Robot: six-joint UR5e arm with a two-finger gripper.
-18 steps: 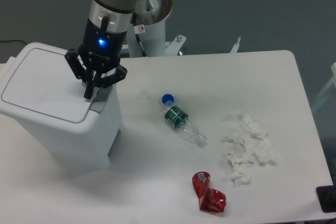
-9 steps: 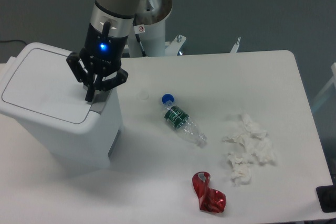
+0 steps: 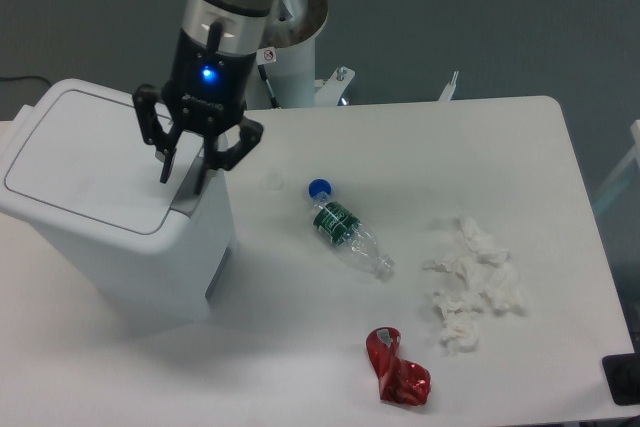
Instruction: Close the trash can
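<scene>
At the left edge of the tabletop [image 3: 420, 137] the trash can [image 3: 110, 217] was seen standing with its lid lying flat. Over its front right corner the gripper [image 3: 183, 175] was held, fingers [image 3: 166, 165] spread apart and grasping nothing. A plastic bottle [image 3: 345, 227], crumpled tissues [image 3: 475, 282] and a red crushed can [image 3: 398, 367] were scattered to the right.

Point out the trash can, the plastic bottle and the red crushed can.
trash can [image 3: 85, 162]: fixed camera, middle of its flat white lid.
plastic bottle [image 3: 348, 230]: fixed camera, on its green label.
red crushed can [image 3: 400, 371]: fixed camera, middle of its crumpled body.
</scene>
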